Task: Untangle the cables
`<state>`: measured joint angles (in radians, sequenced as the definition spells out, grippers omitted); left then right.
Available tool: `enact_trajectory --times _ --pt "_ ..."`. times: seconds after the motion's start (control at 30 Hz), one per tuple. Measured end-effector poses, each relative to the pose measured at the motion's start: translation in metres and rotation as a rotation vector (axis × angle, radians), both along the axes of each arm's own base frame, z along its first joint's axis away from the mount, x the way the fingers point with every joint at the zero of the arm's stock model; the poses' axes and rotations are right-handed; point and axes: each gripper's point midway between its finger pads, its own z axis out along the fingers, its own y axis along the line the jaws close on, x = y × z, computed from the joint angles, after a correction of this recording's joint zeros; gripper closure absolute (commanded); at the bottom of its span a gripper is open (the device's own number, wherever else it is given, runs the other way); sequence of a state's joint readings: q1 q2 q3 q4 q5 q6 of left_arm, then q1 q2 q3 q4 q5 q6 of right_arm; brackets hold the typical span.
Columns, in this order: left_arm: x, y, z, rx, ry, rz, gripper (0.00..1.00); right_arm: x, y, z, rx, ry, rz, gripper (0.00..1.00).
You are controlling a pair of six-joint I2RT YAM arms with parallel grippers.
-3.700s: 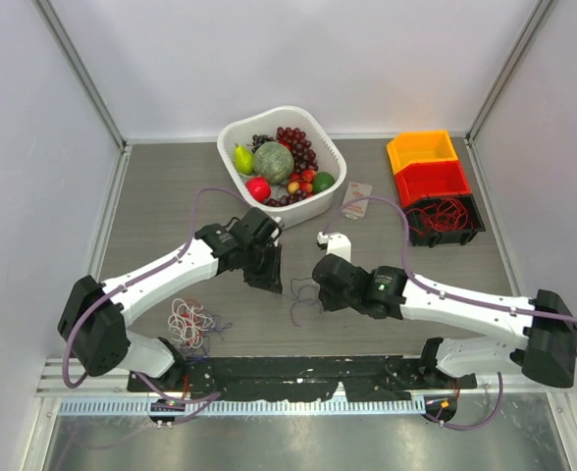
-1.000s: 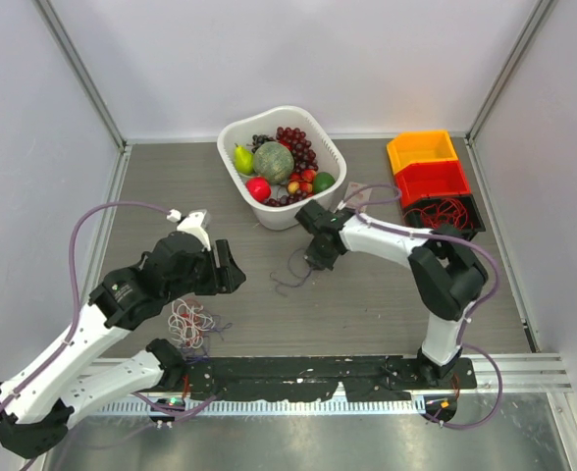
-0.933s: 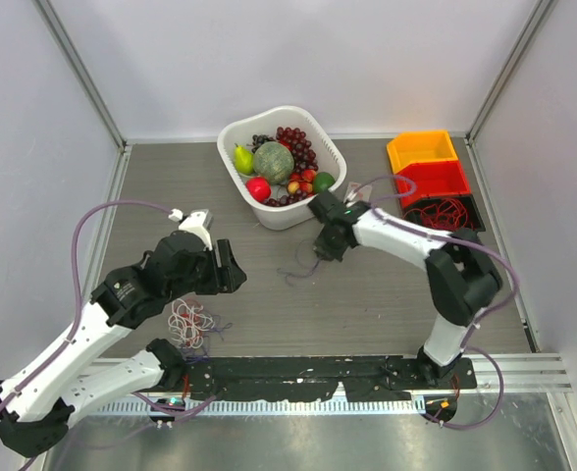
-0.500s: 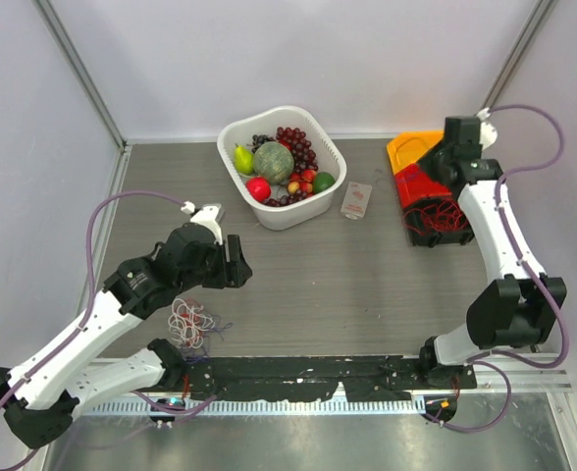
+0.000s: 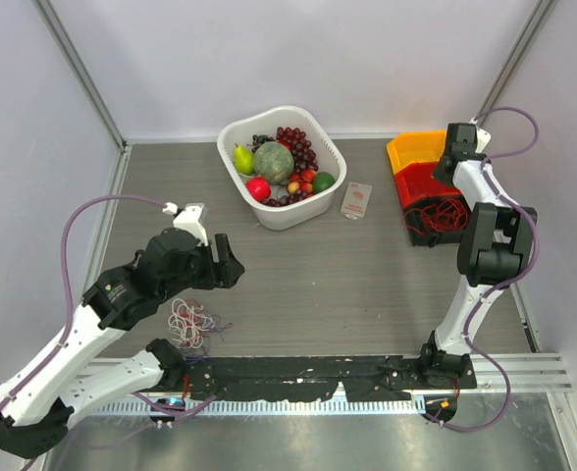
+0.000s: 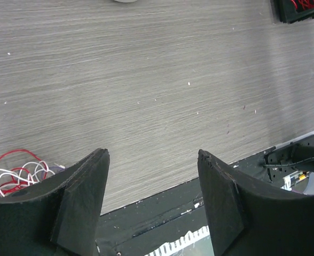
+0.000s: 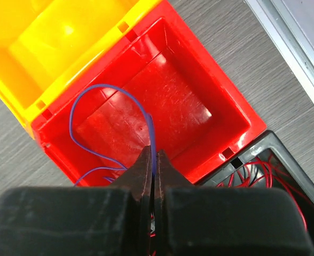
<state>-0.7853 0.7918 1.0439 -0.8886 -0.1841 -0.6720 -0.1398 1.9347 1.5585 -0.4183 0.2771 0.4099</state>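
Right gripper: jaws closed tight, pinching a thin purple-blue wire right at the tips. The wire rises from the pinch point, loops out to the jaws' left and curls back under them. The whole loop hangs over the square red plastic bin. Can't tell if the loop touches the bin floor.
- Yellow plastic bin sits beyond the jaws to the left. Black bin holding coiled red wires sits to their right.

Left gripper: jaws wide open with nothing between them, only bare grey wood-grain tabletop below.
- The small tangled bunch of red and white wires lies on the table outside the left finger, near the tip and not touching it.

Changes since the earlier frames:
- The right arm was at table centre with the purple-blue wire trailing on the wood. It then dragged the wire past the white plastic basket of fruit and has carried it over to the bins. No wire is left at table centre.
- The left arm was reaching toward the centre and has pulled back to sit by the bunch.
- The bunch hasn't moved.
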Motion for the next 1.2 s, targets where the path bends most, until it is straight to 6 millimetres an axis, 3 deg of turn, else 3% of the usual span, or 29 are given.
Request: enact_trajectory --times 0.07,0.13,0.27,0.33,0.53,0.67,0.73,0.87,0.93,1.0,1.1,1.2 --pt "0.0 0.004 0.0 0.004 -0.002 0.017 0.28 -0.002 -0.001 -0.01 -0.023 0.034 0.023 0.95" --pt "0.0 0.008 -0.003 0.01 0.01 0.048 0.25 -0.002 -0.003 -0.01 -0.043 0.043 0.035 0.83" --pt "0.001 0.016 -0.019 0.063 0.075 0.113 0.18 0.004 -0.008 -0.001 -0.07 0.058 0.035 0.6" --pt "0.0 0.02 -0.03 0.1 0.115 0.143 0.17 0.008 -0.009 0.005 -0.078 0.06 0.025 0.54" --pt "0.002 0.042 -0.056 0.196 0.24 0.266 0.03 -0.011 -0.008 0.014 -0.082 0.109 0.015 0.52" --pt "0.006 0.073 -0.068 0.181 0.307 0.445 0.0 -0.031 0.009 0.042 -0.084 0.092 0.044 0.5" --pt "0.004 0.094 -0.082 0.154 0.364 0.568 0.0 -0.043 0.043 0.068 -0.093 0.048 0.112 0.5" --pt "-0.016 0.122 -0.112 0.146 0.517 0.767 0.0 -0.072 0.167 0.117 -0.037 -0.094 0.398 0.5" --pt "-0.027 0.128 -0.126 0.165 0.598 0.824 0.0 -0.101 0.228 0.126 0.043 -0.131 0.554 0.5" --pt "-0.035 0.129 -0.141 0.186 0.664 0.851 0.01 -0.126 0.258 0.123 0.1 -0.13 0.633 0.5" --pt "-0.046 0.123 -0.169 0.206 0.776 0.856 0.37 -0.162 0.292 0.1 0.155 -0.074 0.715 0.51" --pt "-0.053 0.101 -0.2 0.152 0.901 0.8 0.69 -0.193 0.314 0.068 0.182 0.014 0.776 0.51"
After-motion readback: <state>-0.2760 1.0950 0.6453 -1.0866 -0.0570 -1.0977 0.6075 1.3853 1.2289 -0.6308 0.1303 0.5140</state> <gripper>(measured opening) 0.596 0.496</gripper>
